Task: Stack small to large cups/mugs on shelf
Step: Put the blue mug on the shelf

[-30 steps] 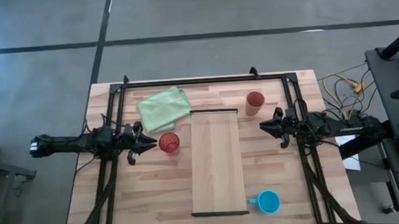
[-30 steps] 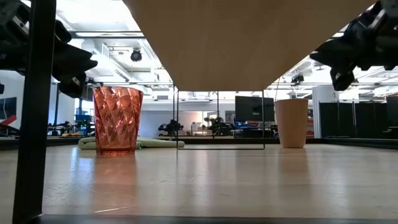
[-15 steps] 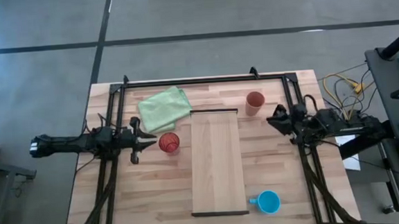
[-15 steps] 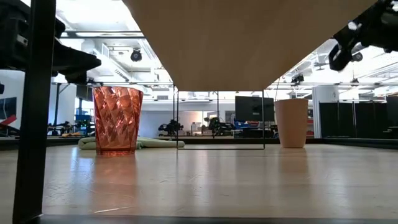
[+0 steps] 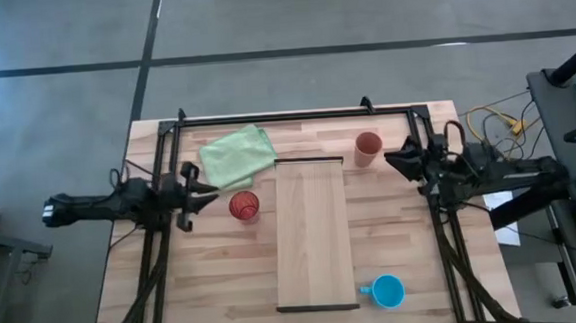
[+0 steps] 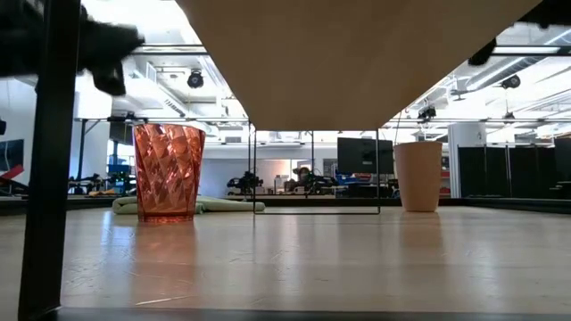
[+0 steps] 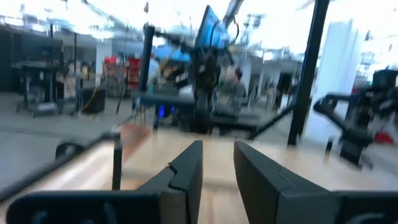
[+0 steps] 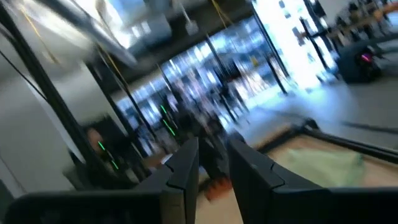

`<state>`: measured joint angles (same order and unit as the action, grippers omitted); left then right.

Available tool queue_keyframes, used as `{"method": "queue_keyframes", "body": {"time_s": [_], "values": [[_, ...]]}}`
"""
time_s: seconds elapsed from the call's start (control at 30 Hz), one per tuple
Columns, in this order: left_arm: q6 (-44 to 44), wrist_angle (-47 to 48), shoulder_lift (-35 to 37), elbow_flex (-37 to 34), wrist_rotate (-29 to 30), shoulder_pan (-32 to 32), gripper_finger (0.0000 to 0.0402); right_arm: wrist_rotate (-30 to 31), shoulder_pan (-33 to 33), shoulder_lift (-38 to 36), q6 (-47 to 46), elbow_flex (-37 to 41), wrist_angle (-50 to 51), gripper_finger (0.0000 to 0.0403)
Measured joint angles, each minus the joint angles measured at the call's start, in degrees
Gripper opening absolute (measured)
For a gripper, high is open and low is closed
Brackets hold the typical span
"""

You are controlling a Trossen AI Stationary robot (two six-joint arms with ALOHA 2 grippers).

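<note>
Both arms out at the sides, nothing picked up yet

The left pincer (image 5: 198,190) hangs just beside the translucent red cup (image 5: 244,205), fingers (image 7: 186,177) a narrow gap apart and empty; the right pincer (image 5: 396,161) sits near the orange-terracotta cup (image 5: 367,147), fingers (image 8: 185,165) likewise barely parted and holding nothing. From where I stand this looks like the opening reach. The shelf (image 5: 312,232) lies bare down the middle of the tabletop (image 5: 415,274), with the blue mug (image 5: 386,292) just beside its near right corner and the green cloth (image 5: 236,155) off its far left corner. Next, I'd guess, a pincer must spread wider, then drop over a cup's rim. No brand, label or writing is legible anywhere
</note>
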<state>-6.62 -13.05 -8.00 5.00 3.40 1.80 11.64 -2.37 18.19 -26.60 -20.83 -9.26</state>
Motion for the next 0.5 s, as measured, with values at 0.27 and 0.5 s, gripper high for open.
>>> {"method": "queue_keyframes", "body": {"time_s": [0.27,0.5], "values": [[2.5,9.2,-7.8,13.8,3.4,0.0,0.0077,0.0,0.0,18.7,4.2,-24.5,25.6,0.0079],[8.9,17.1,-20.2,31.5,3.1,0.0,0.0077,0.0,0.0,30.5,4.3,-40.7,37.0,0.0079]]}}
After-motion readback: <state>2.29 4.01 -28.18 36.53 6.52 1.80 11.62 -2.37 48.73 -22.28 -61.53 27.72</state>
